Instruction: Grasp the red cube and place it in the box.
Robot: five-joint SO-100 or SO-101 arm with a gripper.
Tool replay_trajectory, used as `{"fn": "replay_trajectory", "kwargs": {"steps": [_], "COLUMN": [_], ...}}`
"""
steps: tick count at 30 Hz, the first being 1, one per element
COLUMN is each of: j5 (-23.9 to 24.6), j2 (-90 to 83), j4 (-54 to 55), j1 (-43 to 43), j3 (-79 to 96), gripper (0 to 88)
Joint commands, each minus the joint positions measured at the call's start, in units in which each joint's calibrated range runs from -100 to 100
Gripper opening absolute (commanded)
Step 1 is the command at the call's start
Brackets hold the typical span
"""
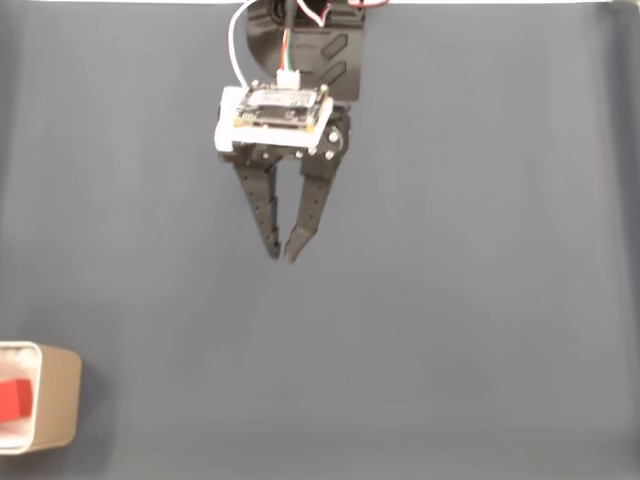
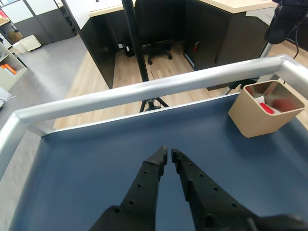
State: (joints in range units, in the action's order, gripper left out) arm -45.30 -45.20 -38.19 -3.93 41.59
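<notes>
Sitting in box point(image 1: 58, 405): red cube point(image 1: 14, 400).

No text, label, brand, number or sign can be read anywhere in the fixed or wrist view.

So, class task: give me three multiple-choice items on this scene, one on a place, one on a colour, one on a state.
1. Where is the red cube?
A. inside the box
B. on the mat
C. in the pincer

2. What colour is the mat?
A. green
B. dark blue-grey
C. yellow

3. How is the pincer?
A. wide open
B. clamped on the cube
C. nearly shut and empty

Answers: 1 A, red shows within the box walls; 2 B, in both views; 3 C, the tips almost meet with nothing between.
</notes>
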Motion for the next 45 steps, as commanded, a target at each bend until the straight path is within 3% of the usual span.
{"fn": "replay_trajectory", "kwargs": {"steps": [1,24,45], "j5": [-0.83,-1.51,-2.69], "j2": [-6.88,-38.68,-54.62], "j4": [1.38,-0.58,-19.03], "j1": [0.88,1.59,4.50], "j3": [5.22,46.91,58.04], "gripper": [0.0,0.0,0.0]}}
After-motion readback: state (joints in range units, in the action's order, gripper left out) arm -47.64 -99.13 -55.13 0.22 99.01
